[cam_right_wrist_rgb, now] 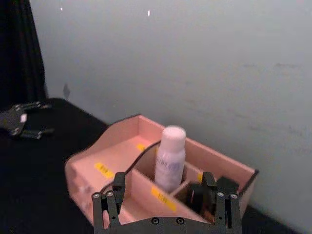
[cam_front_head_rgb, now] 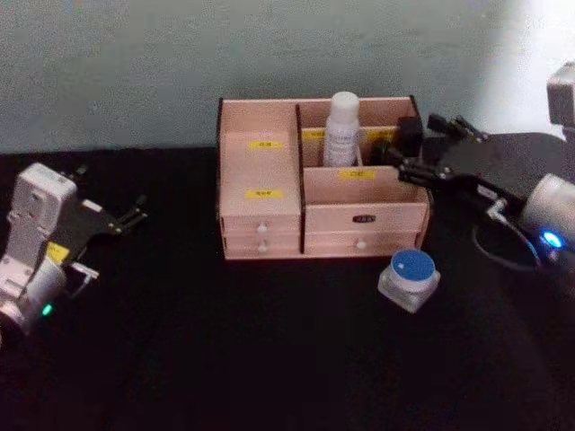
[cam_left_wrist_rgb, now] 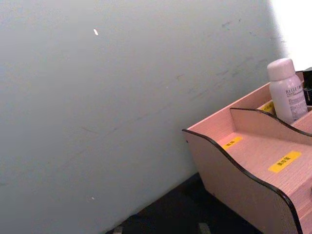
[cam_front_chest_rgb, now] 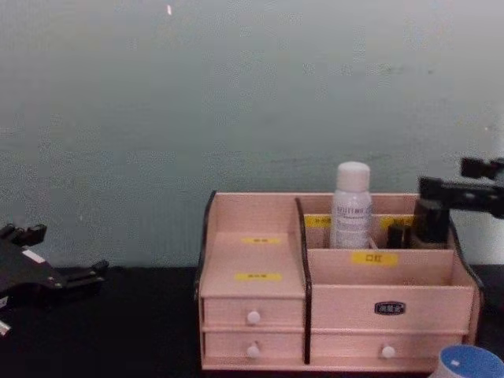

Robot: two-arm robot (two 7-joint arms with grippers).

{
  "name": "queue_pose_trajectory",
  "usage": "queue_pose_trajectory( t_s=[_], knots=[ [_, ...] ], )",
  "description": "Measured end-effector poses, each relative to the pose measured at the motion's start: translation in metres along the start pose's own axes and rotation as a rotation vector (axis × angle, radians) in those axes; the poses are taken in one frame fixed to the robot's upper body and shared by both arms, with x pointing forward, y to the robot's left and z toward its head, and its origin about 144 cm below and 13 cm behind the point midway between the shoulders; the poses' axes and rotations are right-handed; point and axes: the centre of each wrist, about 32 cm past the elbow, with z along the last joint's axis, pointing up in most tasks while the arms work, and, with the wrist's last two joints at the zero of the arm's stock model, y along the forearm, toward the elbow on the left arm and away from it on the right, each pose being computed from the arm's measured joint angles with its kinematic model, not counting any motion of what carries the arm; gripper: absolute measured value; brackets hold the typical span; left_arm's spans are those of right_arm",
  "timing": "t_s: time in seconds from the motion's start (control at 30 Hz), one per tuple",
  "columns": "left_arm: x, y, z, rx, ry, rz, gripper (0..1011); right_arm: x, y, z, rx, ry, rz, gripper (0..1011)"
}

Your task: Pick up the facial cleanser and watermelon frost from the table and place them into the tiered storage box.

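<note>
Nearest the counter's (cam_front_head_rgb: pixel 225 359) front edge, the watermelon frost (cam_front_head_rgb: pixel 410 278), a squat clear glass jar with a round blue lid, sits upright and untouched, just in front of the right front corner of the tiered storage box (cam_front_head_rgb: pixel 260 166), a pinkish-beige wooden organiser with black edges, yellow labels and white-knobbed drawers. By the counter's left edge the left claw (cam_front_head_rgb: pixel 137 214) is parked, prongs apart and empty. The box stands toward the counter's far edge. In one of its rear compartments the facial cleanser (cam_front_head_rgb: pixel 342 130), a tall slim white cylindrical bottle with a rounded cap, is already upright. Farthest back, the right claw (cam_front_head_rgb: pixel 413 144) hangs at the box's right rear corner, jaws spread wide and holding nothing. Small dark items (cam_front_chest_rgb: pixel 396 235) stand in the compartment beneath it.

The step in hand is judged to be fetching the jar. To do it well:
- The right claw should rise clear of the box wall and the dark items before it travels toward the front edge.
- It should centre over the blue lid with the jaws kept wide.
- It should descend until the prongs flank the glass walls below the lid's rim.
- It should close evenly. The glass may slip, and a grip on the lid alone may tilt the jar.
</note>
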Motion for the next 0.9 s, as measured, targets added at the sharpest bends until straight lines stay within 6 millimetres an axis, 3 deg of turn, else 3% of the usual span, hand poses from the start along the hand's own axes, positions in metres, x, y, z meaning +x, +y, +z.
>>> queue_pose_trajectory(
  t_s=[0.47,0.9],
  knots=[
    [0.000,0.000,0.000,0.000,0.000,0.000,1001,-0.020,-0.053,0.000,-0.150,0.043,0.051,1000],
    [0.000,0.000,0.000,0.000,0.000,0.000,1001,-0.030,-0.061,-0.007,-0.292,0.094,0.064,1000]
  ],
)
